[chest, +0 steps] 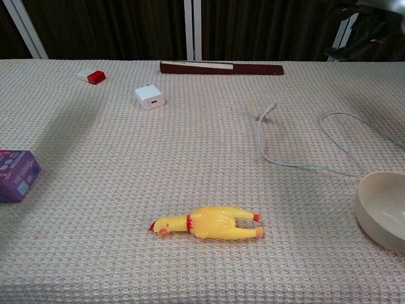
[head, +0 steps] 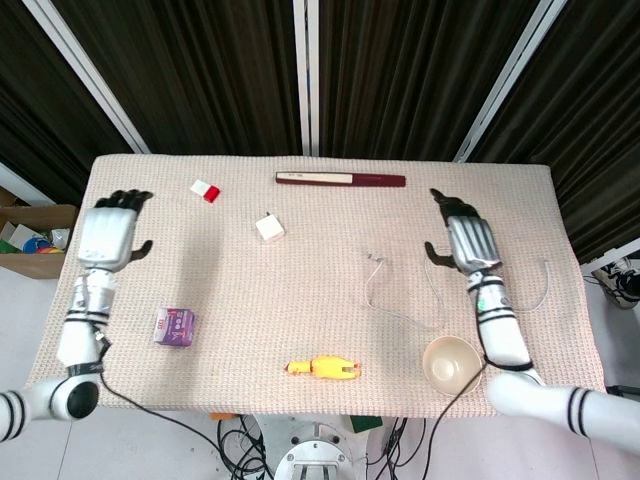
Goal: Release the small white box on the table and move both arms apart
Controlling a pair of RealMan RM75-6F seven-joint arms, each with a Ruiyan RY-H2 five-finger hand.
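Head view shows the small white cube-shaped box (head: 269,228) resting free on the beige woven tablecloth (head: 320,300), toward twelve o'clock of the yellow rubber chicken (head: 322,368). Left hand (head: 107,230) at nine and right hand (head: 468,243) at three hover spread, empty. Best practice: hold both wide, clear of the white cable (head: 400,300).

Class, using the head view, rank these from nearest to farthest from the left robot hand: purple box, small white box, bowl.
Measured from the left robot hand:
1. Purple box, just below it near the table's left edge.
2. Small white box, toward the table's middle.
3. Bowl, far across on the right side.
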